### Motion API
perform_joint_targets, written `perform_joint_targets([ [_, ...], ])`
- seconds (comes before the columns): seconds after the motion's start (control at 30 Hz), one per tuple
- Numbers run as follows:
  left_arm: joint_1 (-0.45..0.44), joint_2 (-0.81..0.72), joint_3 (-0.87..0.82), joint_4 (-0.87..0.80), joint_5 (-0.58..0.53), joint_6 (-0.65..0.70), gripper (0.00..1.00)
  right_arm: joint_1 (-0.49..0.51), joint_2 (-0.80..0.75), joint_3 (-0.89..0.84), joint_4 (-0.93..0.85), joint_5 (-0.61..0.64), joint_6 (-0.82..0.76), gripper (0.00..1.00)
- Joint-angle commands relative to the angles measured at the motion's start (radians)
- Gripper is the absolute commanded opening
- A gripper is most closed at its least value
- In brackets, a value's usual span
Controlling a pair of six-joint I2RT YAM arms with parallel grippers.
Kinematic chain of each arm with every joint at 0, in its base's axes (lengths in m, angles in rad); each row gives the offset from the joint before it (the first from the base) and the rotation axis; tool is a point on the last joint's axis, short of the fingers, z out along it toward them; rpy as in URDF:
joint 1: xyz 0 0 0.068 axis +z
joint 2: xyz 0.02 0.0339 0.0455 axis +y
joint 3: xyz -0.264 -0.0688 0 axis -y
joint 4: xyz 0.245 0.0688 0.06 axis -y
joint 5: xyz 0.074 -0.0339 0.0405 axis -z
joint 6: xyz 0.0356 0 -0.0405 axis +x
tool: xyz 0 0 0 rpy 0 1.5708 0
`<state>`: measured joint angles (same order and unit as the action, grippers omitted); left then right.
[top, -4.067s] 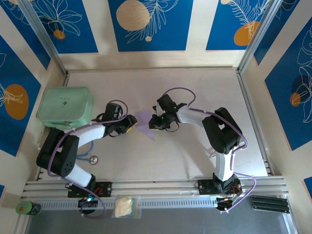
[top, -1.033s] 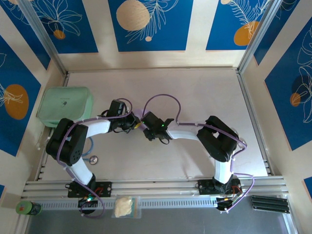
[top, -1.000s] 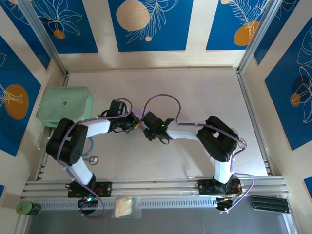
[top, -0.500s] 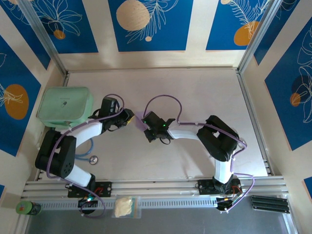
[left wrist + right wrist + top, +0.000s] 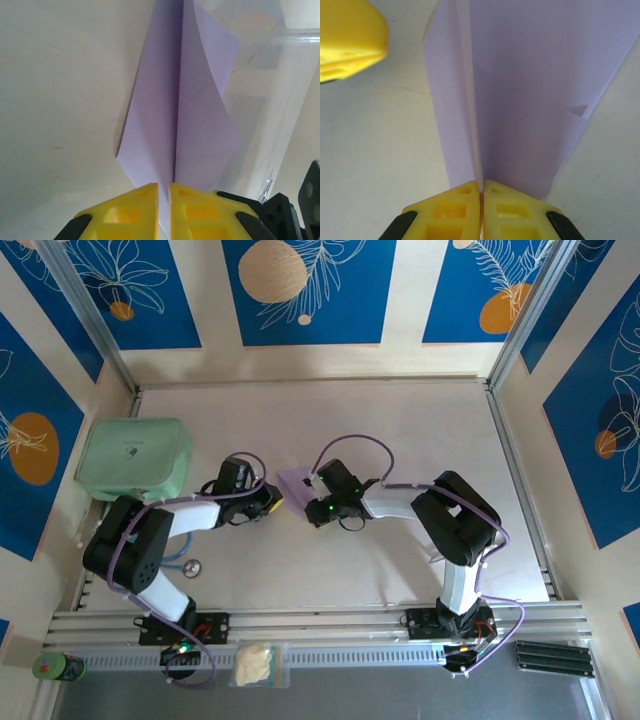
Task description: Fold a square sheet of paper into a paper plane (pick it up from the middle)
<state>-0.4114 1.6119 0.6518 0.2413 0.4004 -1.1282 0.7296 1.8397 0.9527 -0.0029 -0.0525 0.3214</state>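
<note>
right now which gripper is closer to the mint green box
Left. The left gripper lies between the mint-green box and the lilac paper; the right gripper pinches the paper's far side.

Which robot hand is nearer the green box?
The left gripper: it is near the paper on the side toward the green box. The right gripper pinches the paper's other side, farther from the box.
</note>
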Motion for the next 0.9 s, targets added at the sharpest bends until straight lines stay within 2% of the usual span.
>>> perform_joint_targets([
  [0.0, -0.021, 0.052, 0.022, 0.07, 0.045, -0.013, 0.14, -0.025, -0.03, -0.026, 0.023, -0.14, -0.002, 0.09],
  [0.3, -0.038, 0.125, 0.082, 0.063, 0.057, -0.011, 0.15, -0.061, -0.028, -0.032, 0.038, -0.2, -0.026, 0.09],
  [0.57, -0.041, 0.139, 0.094, -0.058, 0.016, 0.004, 0.2, -0.084, -0.021, -0.038, 0.05, -0.24, -0.009, 0.08],
  [0.87, -0.05, 0.17, 0.116, -0.105, 0.026, 0.011, 0.26, -0.074, -0.014, -0.02, 0.008, -0.189, -0.02, 0.1],
])
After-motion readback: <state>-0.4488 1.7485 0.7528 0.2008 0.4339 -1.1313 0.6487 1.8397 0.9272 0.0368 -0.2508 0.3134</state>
